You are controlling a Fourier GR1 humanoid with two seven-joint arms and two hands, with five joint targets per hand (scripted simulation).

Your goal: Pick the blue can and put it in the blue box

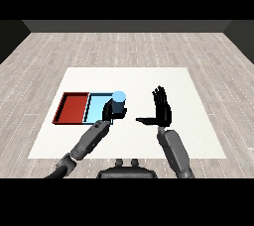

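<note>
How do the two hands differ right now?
The left hand is curled round the blue can, at the right edge of the light blue tray; the right hand holds nothing. The right hand's fingers are straight and point away from the robot, thumb out sideways, over bare table away from both trays. Both are black on grey forearms.

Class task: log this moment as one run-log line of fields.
left hand: curled round blue can | can: upright, at light blue tray right edge | right hand: open, holding nothing | red tray: no can
</note>
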